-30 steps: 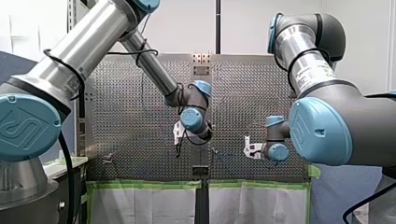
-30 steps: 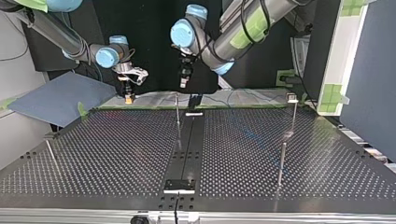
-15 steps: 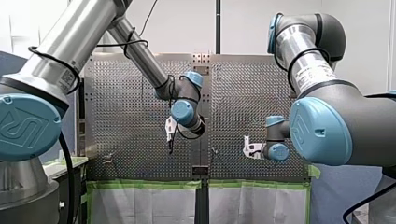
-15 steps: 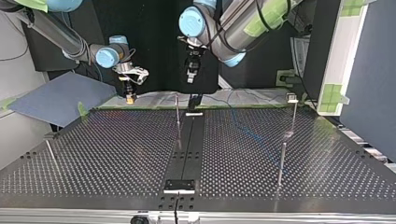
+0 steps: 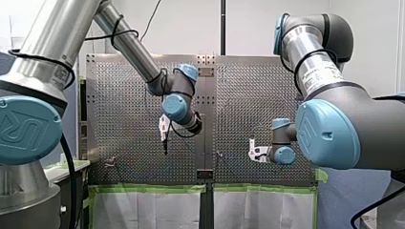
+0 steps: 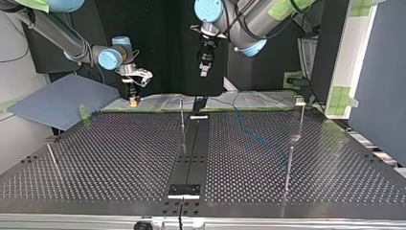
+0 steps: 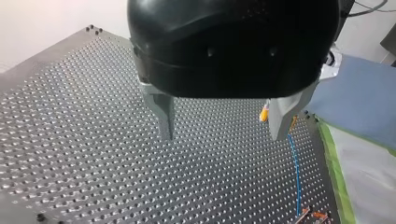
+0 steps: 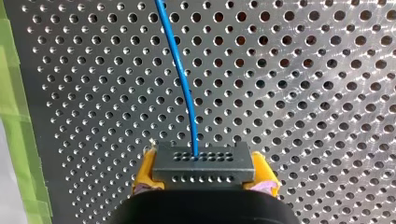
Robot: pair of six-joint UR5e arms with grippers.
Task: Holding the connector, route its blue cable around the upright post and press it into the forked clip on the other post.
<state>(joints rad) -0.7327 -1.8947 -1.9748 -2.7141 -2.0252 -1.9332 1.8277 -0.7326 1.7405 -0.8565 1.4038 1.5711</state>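
Right gripper (image 8: 204, 173) clamped on connector (image 8: 204, 161); left gripper (image 7: 223, 133) fingers apart.
Blue joint cap (image 5: 24, 131) carries a UR mark. Connector sits between yellow pads (image 8: 145, 170); blue cable (image 8: 180, 70) runs from the connector's face over the perforated upright panel. Left arm hangs high above, gripper pointing down.

My left arm (image 5: 129, 47) and my right arm (image 5: 313, 69) are silver tubes with dark grey joints and round light-blue caps (image 5: 327, 136) bearing a raised logo. Black cables (image 5: 112, 34) loop around them. My left pincer (image 7: 223, 136) has a glossy black rounded body and grey metal fingers (image 7: 164, 116). My right pincer (image 8: 204, 170) has yellow pads (image 8: 144, 171).
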